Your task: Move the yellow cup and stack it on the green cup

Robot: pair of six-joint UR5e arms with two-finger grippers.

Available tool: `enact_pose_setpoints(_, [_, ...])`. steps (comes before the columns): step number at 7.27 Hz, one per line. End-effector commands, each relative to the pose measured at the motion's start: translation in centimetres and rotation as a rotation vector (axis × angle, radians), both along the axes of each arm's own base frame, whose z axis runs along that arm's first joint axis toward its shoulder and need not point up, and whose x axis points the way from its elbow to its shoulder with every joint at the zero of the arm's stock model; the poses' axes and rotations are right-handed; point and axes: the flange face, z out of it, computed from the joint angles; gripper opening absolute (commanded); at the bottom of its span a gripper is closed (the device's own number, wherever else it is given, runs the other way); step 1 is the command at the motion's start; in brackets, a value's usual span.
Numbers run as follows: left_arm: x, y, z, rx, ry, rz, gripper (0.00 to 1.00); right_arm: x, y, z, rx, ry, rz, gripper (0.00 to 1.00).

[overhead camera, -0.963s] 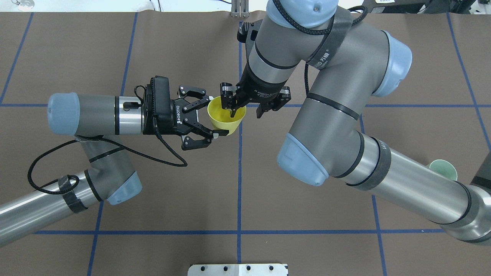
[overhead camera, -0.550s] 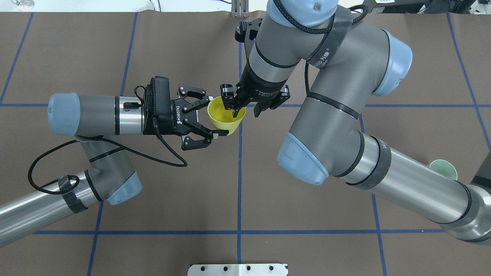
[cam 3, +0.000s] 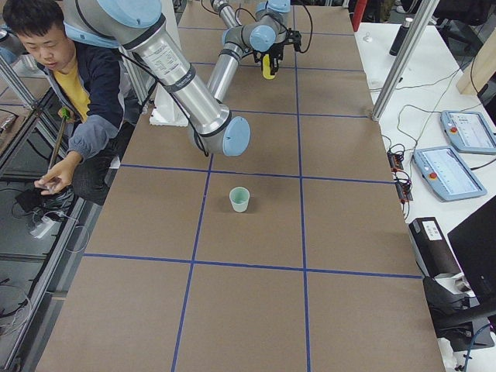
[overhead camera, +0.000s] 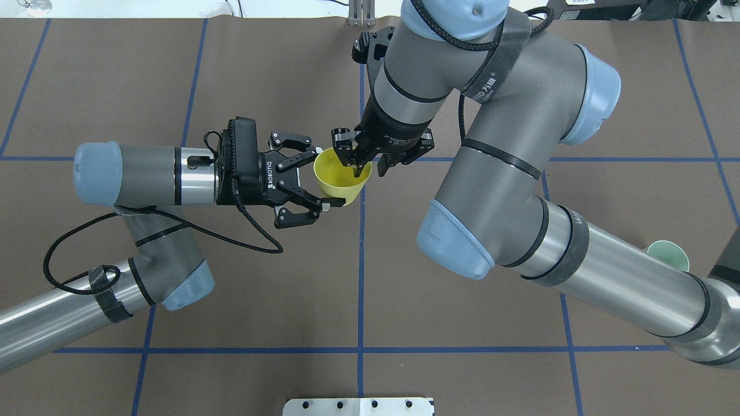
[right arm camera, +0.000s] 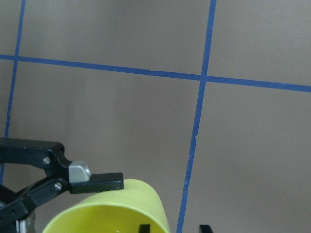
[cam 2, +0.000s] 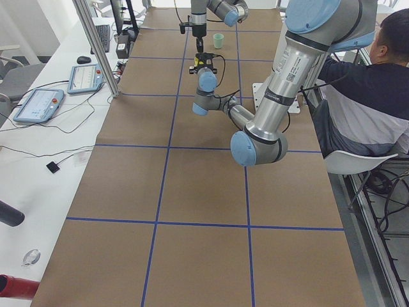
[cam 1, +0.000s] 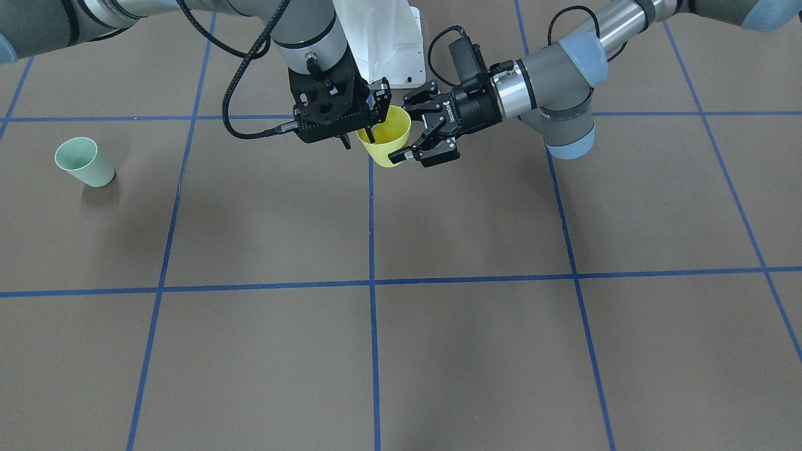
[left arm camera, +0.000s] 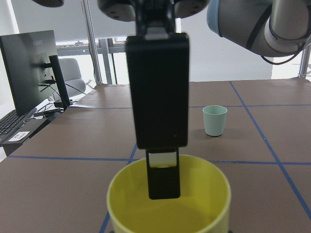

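Observation:
The yellow cup (overhead camera: 338, 184) is held upright in the air over the table's middle, and also shows in the front view (cam 1: 387, 143). My left gripper (overhead camera: 325, 177) reaches in sideways and is shut on its body. My right gripper (overhead camera: 370, 169) comes down from above with one finger (left arm camera: 163, 179) inside the cup and the other outside the rim. In the right wrist view a small gap still shows between these fingertips and the cup's wall. The green cup (cam 1: 83, 163) stands upright alone far to my right, partly hidden by my right arm in the overhead view (overhead camera: 670, 254).
The brown mat carries a blue tape grid (overhead camera: 361, 277). A white mounting plate (cam 1: 382, 37) sits at my base. An operator (cam 3: 54, 70) sits at the table's edge behind me. Screens and cables lie on the side desk (cam 3: 457, 155).
My right gripper's fingers have drawn closer together across the yellow cup's rim. My left gripper and the cup have barely moved.

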Motion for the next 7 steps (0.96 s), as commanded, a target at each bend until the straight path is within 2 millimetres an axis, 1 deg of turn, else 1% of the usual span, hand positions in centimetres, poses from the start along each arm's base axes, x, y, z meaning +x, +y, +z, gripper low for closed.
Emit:
enact_pose_setpoints(1, [-0.01, 0.02, -0.03, 0.000, 0.001, 0.000, 0.11, -0.01, 0.01, -0.04, 0.001, 0.000, 0.000, 0.09])
enact_pose_setpoints(2, [-0.01, 0.02, -0.03, 0.000, 0.001, 0.000, 0.17, 0.02, -0.05, -0.11, 0.006, 0.002, 0.006, 0.00])
enact_pose_setpoints(3, [-0.12, -0.02, -0.09, 0.001, 0.002, -0.001, 0.37, 0.02, -0.07, -0.10, 0.005, 0.002, 0.008, 0.00])
enact_pose_setpoints(5, [-0.05, 0.04, -0.09, 0.001, 0.002, 0.000, 0.67, 0.09, -0.14, -0.10, -0.004, 0.002, 0.015, 0.00])
enact_pose_setpoints(7, [-0.03, 0.03, -0.18, -0.001, 0.002, 0.001, 1.00, 0.14, -0.12, -0.13, -0.003, 0.003, 0.017, 0.00])
